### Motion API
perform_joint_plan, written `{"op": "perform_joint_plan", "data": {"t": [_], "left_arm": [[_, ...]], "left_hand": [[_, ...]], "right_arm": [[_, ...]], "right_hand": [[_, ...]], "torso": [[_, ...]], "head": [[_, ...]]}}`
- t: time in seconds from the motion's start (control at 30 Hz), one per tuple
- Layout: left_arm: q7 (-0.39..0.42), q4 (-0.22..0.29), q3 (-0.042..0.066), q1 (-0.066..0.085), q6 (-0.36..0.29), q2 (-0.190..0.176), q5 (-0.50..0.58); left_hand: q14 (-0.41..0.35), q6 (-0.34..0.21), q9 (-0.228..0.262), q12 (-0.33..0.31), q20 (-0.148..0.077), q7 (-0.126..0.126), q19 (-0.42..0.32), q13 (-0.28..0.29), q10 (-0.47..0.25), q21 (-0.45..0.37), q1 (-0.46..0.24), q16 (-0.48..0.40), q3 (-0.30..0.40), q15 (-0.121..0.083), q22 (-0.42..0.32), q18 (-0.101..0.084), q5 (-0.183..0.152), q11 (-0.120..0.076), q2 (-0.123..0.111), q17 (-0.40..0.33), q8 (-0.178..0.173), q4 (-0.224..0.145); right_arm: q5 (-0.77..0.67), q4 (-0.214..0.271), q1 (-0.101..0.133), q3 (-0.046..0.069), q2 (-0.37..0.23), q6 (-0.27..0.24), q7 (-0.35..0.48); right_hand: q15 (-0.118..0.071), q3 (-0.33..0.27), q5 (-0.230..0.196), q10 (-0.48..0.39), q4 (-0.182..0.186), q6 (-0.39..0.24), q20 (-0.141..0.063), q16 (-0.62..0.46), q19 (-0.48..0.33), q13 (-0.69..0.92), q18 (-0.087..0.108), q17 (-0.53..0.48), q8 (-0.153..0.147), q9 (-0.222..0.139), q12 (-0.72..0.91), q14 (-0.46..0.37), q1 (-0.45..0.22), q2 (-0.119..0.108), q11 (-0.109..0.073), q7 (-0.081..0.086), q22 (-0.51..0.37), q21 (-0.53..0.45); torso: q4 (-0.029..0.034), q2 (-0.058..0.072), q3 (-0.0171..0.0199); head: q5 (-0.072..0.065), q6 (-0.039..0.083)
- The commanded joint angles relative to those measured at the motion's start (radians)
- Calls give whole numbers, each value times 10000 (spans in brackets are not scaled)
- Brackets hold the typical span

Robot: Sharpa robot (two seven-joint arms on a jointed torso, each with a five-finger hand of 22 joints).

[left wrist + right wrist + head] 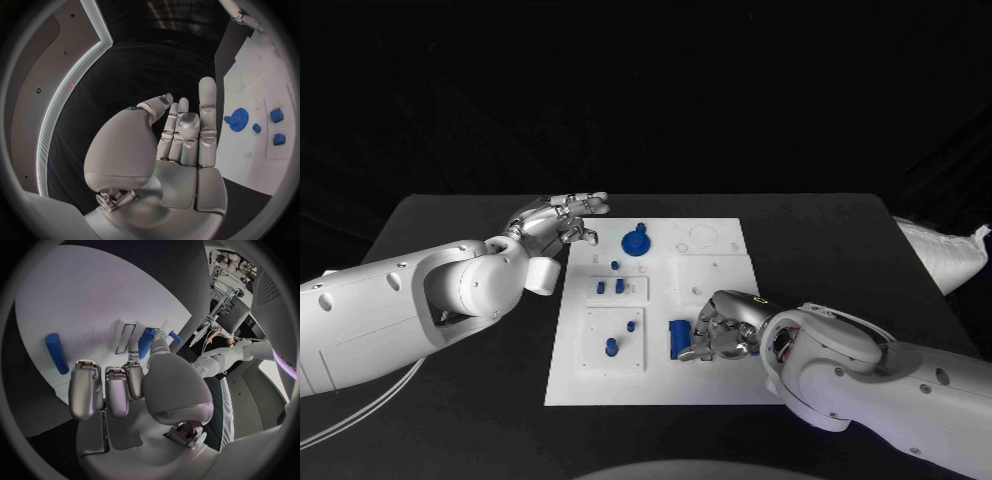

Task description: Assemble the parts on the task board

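Right hand is almost still at the task board's near right part, fingers curled in beside a blue cylinder; whether it is gripped cannot be told. Leftward, the left hand is being held open, fingers apart, by the board's far left corner, near the blue gear.
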Motion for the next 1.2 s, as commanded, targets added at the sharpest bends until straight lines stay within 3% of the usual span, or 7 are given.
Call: {"op": "perform_joint_plan", "data": {"t": [0.03, 0.3, 0.57, 0.67, 0.9, 1.0, 1.2], "left_arm": [[28, 24, 5, 4, 150, 3, -39], [6, 3, 5, 4, 152, -12, -39], [7, -2, 4, 4, 132, -39, -39], [8, 3, 4, 4, 123, -51, -39], [15, 14, 3, 4, 114, -54, -39], [20, 22, 1, 3, 114, -54, -39], [24, 29, -3, -1, 127, -39, -39]], "left_hand": [[-73, -83, 11, 23, 4, 12, -67, 11, -81, -39, 23, -13, -6, -11, -13, 185, 30, 9, 39, -9, 62, -74], [-77, -85, 11, 30, 4, 11, -68, 11, -87, -39, 27, -15, -3, -11, -13, 185, 31, 8, 41, -18, 66, -79], [-77, -85, 11, 30, 4, 11, -68, 11, -87, -39, 27, -15, -3, -11, -13, 185, 31, 8, 41, -18, 66, -79], [-77, -85, 11, 30, 4, 11, -68, 11, -87, -39, 27, -15, -3, -11, -13, 185, 31, 8, 41, -18, 66, -79], [-77, -85, 11, 30, 4, 11, -68, 11, -87, -39, 27, -15, -3, -11, -13, 185, 31, 8, 41, -18, 66, -79], [-77, -85, 11, 30, 4, 11, -68, 11, -87, -39, 27, -15, -3, -11, -13, 185, 31, 8, 41, -18, 66, -79], [-77, -85, 11, 30, 4, 11, -68, 11, -87, -39, 27, -15, -3, -11, -13, 185, 31, 8, 41, -18, 66, -79]], "right_arm": [[-123, 49, -17, -4, -36, 342, 51], [-117, 368, -44, -3, -317, 214, 143], [-204, 967, 12, 10, -1173, -298, 210], [-81, 1147, 172, 14, -1644, -584, 465], [68, 1298, 482, 15, -2652, -873, 914], [-164, 1226, 531, 11, -2938, -757, 897], [-919, 1054, 523, -15, -3055, -588, 607]], "right_hand": [[-8, -12, -100, 305, -96, -3, -52, 23, 107, 345, -201, 2118, 68, 24, -71, 968, 116, -36, -74, -25, -8, 20], [7, -270, -193, 278, 40, -60, -39, -5, 75, 323, -189, 2074, 75, 86, -143, 958, -249, -482, -59, -15, -67, -26], [9, -248, -181, 268, 164, -157, -38, -42, 45, 341, -174, 2014, 40, 107, -148, 944, -319, -695, -50, -1, -145, -80], [53, -32, -45, 266, 146, -355, -9, -52, 40, 380, -176, 2002, -90, 81, -123, 941, -88, -496, 13, 70, -145, -87], [229, 300, 1572, 272, -77, -834, 137, -28, 60, 462, -190, 2050, -714, -155, -78, 953, 464, 117, 221, 337, -70, -49], [273, 522, 1427, 286, -93, -817, 189, -25, 61, 510, -190, 2056, -1006, -325, -45, 955, 627, 488, 265, 392, -51, -38], [275, 643, 1414, 297, -87, -576, 210, -8, 75, 535, -198, 2087, -1165, -459, -43, 961, 684, 613, 254, 362, 12, -2]], "torso": [[-5, -5, 2], [-7, -10, 3], [-23, -7, 0], [-16, -7, -1], [-36, -13, 6], [-53, -8, 16], [-28, -9, 11]], "head": [[3, -11], [1, -5], [0, 18], [-30, 13], [-76, 28], [-99, 49], [-274, 108]]}}
